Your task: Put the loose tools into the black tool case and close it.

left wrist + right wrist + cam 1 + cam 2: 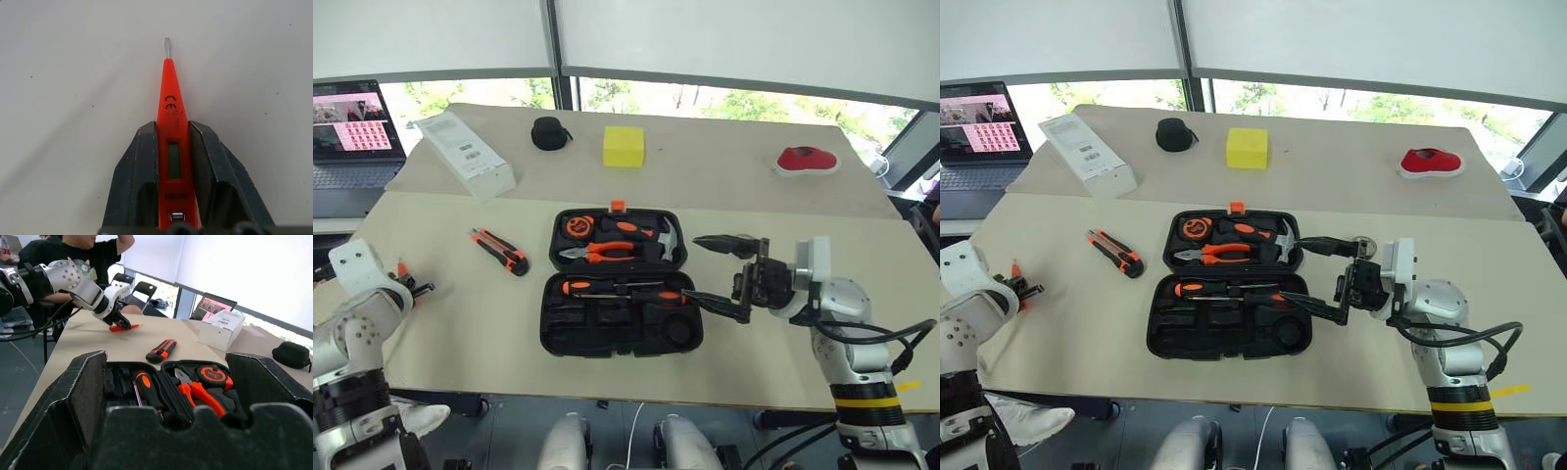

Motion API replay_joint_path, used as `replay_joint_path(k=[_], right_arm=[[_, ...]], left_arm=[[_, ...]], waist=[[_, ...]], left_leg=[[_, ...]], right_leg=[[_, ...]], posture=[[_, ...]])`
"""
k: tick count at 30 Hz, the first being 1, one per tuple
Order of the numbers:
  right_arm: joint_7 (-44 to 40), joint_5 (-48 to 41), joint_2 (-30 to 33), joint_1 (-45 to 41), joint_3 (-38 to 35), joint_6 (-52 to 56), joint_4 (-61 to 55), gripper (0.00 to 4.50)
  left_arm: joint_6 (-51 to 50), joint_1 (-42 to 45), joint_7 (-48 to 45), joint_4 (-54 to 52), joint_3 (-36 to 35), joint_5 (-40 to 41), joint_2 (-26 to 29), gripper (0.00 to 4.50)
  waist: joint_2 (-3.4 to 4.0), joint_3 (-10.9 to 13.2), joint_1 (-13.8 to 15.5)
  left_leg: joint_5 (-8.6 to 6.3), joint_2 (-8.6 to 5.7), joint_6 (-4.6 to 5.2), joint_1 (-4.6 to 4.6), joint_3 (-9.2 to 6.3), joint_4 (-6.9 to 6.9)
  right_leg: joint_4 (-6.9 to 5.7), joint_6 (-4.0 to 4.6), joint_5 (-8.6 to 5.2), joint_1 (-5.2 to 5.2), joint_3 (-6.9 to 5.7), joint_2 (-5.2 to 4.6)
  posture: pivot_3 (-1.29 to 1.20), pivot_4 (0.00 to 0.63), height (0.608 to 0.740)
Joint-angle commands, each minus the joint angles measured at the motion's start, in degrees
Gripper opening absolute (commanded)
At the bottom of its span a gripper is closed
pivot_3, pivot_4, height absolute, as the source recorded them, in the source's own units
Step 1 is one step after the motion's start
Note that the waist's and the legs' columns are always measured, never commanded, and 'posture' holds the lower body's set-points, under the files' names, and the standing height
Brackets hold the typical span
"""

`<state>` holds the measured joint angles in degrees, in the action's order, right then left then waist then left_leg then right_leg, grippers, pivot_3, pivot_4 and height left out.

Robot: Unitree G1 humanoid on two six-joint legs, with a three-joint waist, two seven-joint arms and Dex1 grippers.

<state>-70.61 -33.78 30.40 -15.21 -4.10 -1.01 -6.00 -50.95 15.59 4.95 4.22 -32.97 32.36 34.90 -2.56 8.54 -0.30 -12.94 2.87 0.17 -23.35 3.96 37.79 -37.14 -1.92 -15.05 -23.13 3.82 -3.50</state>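
The black tool case (619, 284) lies open near the middle of the tabletop (460, 323), lid flat toward the far edge, orange latch at the lid's rim. In the near half sit two long screwdrivers (622, 288) side by side, the round recess empty; the lid half carries pliers (602, 252), a hammer (651, 233) and a tape measure (578, 225). At the table's left edge, the left gripper (174, 147) pinches the short orange tester screwdriver (169, 122) between its black fingers, tip lying on the bare surface. The utility knife (499, 250) rests loose between that gripper and the case. The right gripper (724, 276) hovers just beside the case's right edge, jaws spread wide with nothing between them. Along the far edge: a white box (465, 155), a round black pouch (550, 133), a yellow block (624, 146), a red object (806, 159).
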Motion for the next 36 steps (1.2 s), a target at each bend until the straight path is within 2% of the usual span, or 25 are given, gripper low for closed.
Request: replay_joint_path(k=[1, 3, 4, 6, 8, 10, 12, 14, 19, 22, 30, 36], right_arm=[[0.3, -0.51, 2.18, 0.87, -2.87, -0.4, -2.55, 4.5], [0.3, -0.86, 3.81, 1.76, -4.16, 0.18, -2.69, 4.5], [0.12, -0.55, 4.92, 2.37, -4.82, 0.23, -2.27, 4.5], [-0.81, 0.49, 7.27, 3.98, -5.88, -0.24, -1.4, 4.5], [-1.08, 0.69, 9.17, 5.79, -6.9, -0.12, -1.32, 4.5], [-0.71, 0.36, 10.04, 7.12, -7.64, 0.62, -1.91, 4.5], [-0.5, 0.57, 10.71, 8.7, -7.92, 0.7, -2.93, 4.5], [0.31, 0.43, 10.84, 9.68, -7.99, 0.97, -4.17, 4.5], [3.47, -0.22, 10.14, 12.53, -8.69, 2.13, -8.39, 4.5], [5.08, -0.35, 9.8, 14.15, -9.05, 2.46, -10.26, 4.5], [7.69, -0.13, 8.93, 15.72, -8.98, 2.75, -12.42, 4.5], [7.95, -0.2, 8.97, 15.55, -8.99, 2.65, -12.23, 4.5]], left_arm=[[11.97, -3.19, -24.76, -7.12, 0.9, 3.07, 6.22, 0.45], [19.29, -5.17, -43.54, -11.02, 2.62, 5.56, 10.79, 0.45], [20.68, -5.67, -49.98, -12.68, 4.22, 6.46, 12.66, 0.45], [22.52, -5.61, -60.21, -15.3, 8.98, 7.17, 15.72, 0.45], [23.95, -4.24, -68.89, -17.7, 16.26, 6.14, 18.73, 0.45], [24.99, -1.86, -73.96, -19.31, 23.46, 3.4, 20.3, 0.45], [26.07, 3.48, -75.54, -19.59, 34.39, -4.39, 20.1, 0.45], [26.05, 8.26, -75.3, -18.34, 41.89, -10.33, 18.44, 0.45], [27.26, 14.55, -74.61, -12.61, 51.14, -19.48, 14.23, 0.45], [26.98, 16.62, -74.35, -10.42, 53.4, -22.68, 13.16, 0.45], [23.64, 17.66, -76.22, -11.64, 55.78, -24.6, 12.07, 0.45], [20.33, 17.27, -76.79, -15.02, 59.06, -29.51, 14.7, 0.45]], waist=[[-0.08, 0.04, -0.12], [-0.22, 0.1, -0.12], [-0.22, 0.1, -0.09], [-0.15, 0.11, 0.19], [0.29, 0.02, 0.34], [0.45, 0.01, 0.25], [0.45, 0.01, 0.33], [0.42, 0.03, 0.37], [0.42, 0.03, -0.28], [0.4, 0.04, -0.38], [0.39, 0.04, -0.22], [0.39, 0.04, -0.22]], left_leg=[[0.0, 0.0, 0.0, -0.02, 0.0, 0.0], [0.02, 0.04, -0.05, -0.2, 0.01, 0.0], [0.02, 0.05, -0.06, -0.24, 0.01, 0.0], [0.0, 0.07, -0.09, -0.25, 0.01, -0.01], [-0.08, -0.06, -0.1, -0.17, 0.12, -0.07], [-0.05, -0.12, 0.09, -0.13, 0.22, -0.08], [-0.02, -0.12, 0.13, -0.16, 0.52, -0.06], [-0.01, -0.07, 0.15, -0.25, 0.62, 0.07], [0.0, -0.03, 0.16, -0.33, 0.53, 0.08], [0.0, -0.04, 0.16, -0.38, 0.49, 0.08], [0.0, -0.06, 0.16, -0.4, 0.46, 0.26], [0.0, -0.06, 0.16, -0.39, 0.44, 0.28]], right_leg=[[0.0, 0.0, 0.0, -0.02, -0.01, 0.0], [0.03, 0.05, 0.0, -0.14, -0.09, 0.02], [0.05, 0.07, 0.0, -0.17, -0.13, 0.0], [0.12, 0.09, 0.0, -0.14, -0.17, -0.12], [0.24, 0.14, -0.04, -0.06, -0.23, -0.44], [0.25, 0.12, -0.05, -0.01, -0.16, -0.5], [0.25, 0.09, -0.05, 0.01, -0.12, -0.33], [0.28, -0.02, -0.01, 0.0, -0.03, 0.03], [0.19, -0.08, -0.03, -0.12, 0.12, 0.29], [0.19, -0.11, -0.05, -0.15, 0.13, 0.29], [0.13, -0.19, -0.07, -0.08, 0.11, 0.23], [0.11, -0.19, -0.07, -0.06, 0.11, 0.23]], posture=[[0.0, 0.15, 0.74], [0.0, 0.15, 0.74], [0.0, 0.15, 0.74], [0.0, 0.15, 0.74], [0.0, 0.15, 0.74], [0.0, 0.15, 0.74], [0.0, 0.15, 0.74], [0.0, 0.15, 0.74], [0.0, 0.15, 0.74], [0.0, 0.15, 0.74], [0.0, 0.15, 0.74], [0.0, 0.15, 0.74]])
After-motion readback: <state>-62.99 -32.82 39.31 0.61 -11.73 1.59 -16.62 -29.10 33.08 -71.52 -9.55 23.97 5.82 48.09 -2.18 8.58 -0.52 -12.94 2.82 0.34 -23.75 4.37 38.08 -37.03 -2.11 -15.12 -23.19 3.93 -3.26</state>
